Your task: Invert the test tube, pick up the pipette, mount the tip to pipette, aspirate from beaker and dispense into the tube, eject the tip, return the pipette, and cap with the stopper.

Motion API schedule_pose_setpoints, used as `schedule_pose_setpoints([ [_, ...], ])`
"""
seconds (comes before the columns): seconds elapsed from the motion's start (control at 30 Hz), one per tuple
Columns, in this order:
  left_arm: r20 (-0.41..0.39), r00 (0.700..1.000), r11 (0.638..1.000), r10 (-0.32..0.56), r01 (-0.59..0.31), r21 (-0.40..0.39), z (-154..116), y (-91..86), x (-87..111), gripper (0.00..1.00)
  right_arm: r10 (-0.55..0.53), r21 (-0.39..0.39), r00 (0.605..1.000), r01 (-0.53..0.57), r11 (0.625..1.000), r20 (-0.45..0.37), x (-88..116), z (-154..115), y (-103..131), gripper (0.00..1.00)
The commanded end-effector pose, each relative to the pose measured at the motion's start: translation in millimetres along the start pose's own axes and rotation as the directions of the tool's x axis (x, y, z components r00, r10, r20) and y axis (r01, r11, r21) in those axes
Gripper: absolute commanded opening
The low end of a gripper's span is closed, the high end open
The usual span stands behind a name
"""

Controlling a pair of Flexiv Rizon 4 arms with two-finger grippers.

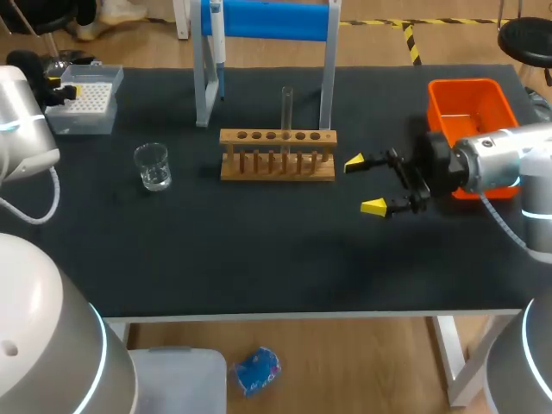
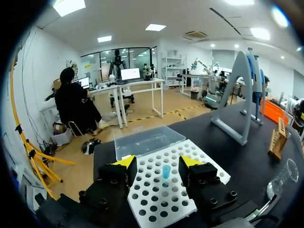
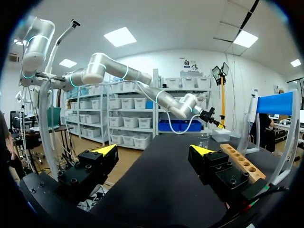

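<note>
A clear test tube [image 1: 287,105] stands upright in the wooden rack [image 1: 277,155]. The pipette [image 1: 219,53] hangs on the blue-topped stand [image 1: 267,21]. A glass beaker [image 1: 153,166] sits left of the rack. My left gripper [image 2: 159,164] hovers over the white tip box [image 2: 161,197], open, with a single blue tip [image 2: 166,171] between its fingers and a gap on each side. In the head view this gripper [image 1: 62,89] is at the tip box [image 1: 86,103] in the far left corner. My right gripper [image 1: 371,184] stands open and empty right of the rack.
An orange bin [image 1: 470,108] sits at the right, behind my right arm. The tip box's clear lid [image 2: 147,140] lies open ahead of the left gripper. From the right wrist, the rack [image 3: 240,161] is beside the right gripper [image 3: 154,150].
</note>
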State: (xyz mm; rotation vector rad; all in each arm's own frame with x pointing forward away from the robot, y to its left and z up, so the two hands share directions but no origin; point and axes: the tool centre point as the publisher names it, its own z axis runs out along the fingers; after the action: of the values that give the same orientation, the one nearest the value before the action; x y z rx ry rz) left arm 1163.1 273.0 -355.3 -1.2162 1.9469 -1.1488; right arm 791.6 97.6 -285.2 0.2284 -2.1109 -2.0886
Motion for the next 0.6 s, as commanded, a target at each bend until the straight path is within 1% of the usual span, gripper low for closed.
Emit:
schedule_pose_setpoints([
  [0.03, -0.007, 1.000, 1.000, -0.004, 0.004, -0.009, 8.8, 0.2, -4.9, 0.51, 0.000, 0.001, 1.000, 0.000, 1.000, -0.001, 0.6, -0.4, 0.0, 1.00],
  [0.47, -0.005, 1.000, 1.000, -0.002, 0.002, -0.020, 15.3, 3.5, -7.4, 0.45, 0.000, 0.001, 1.000, 0.000, 1.000, -0.001, 0.6, -0.4, 0.0, 1.00],
  [0.6, -0.003, 1.000, 1.000, -0.001, 0.001, -0.017, 15.8, 3.0, -8.3, 0.37, 0.000, 0.001, 1.000, 0.000, 1.000, -0.001, 0.6, -0.4, 0.0, 1.00],
])
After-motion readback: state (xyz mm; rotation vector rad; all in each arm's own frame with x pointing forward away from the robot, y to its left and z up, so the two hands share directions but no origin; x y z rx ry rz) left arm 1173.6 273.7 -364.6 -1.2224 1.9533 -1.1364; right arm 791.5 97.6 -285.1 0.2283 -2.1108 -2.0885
